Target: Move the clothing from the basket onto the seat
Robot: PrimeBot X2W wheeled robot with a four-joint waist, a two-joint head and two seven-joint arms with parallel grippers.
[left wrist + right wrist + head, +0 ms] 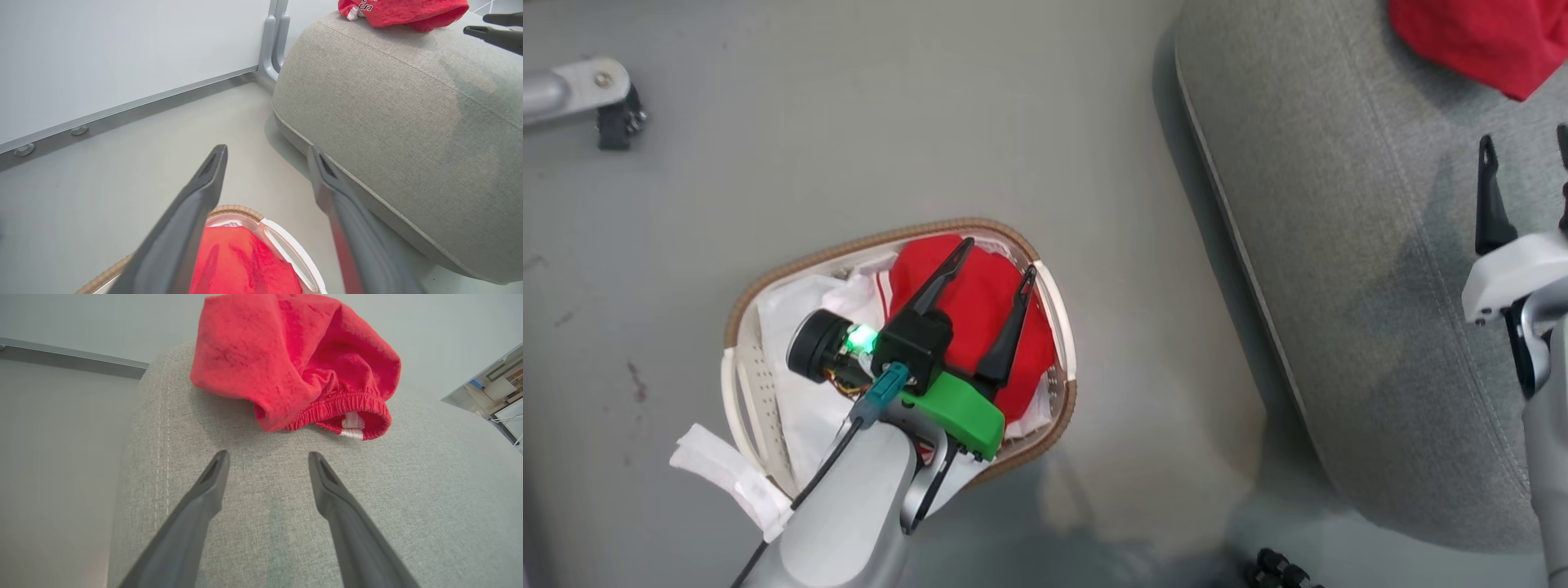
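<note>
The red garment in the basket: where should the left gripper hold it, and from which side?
Take the red garment by its bunched middle, probably from straight above. It lies heaped inside the basket, whose rim blocks a sideways approach, and the open left gripper hovers over it. A high pinch should spare the white liner.

Red garments [980, 327]: 2, one beneath left gripper [1000, 255], other garment [294, 363] ahead of right gripper [268, 454]. Basket [890, 237]: 1. Seat [1339, 245]: 1.
</note>
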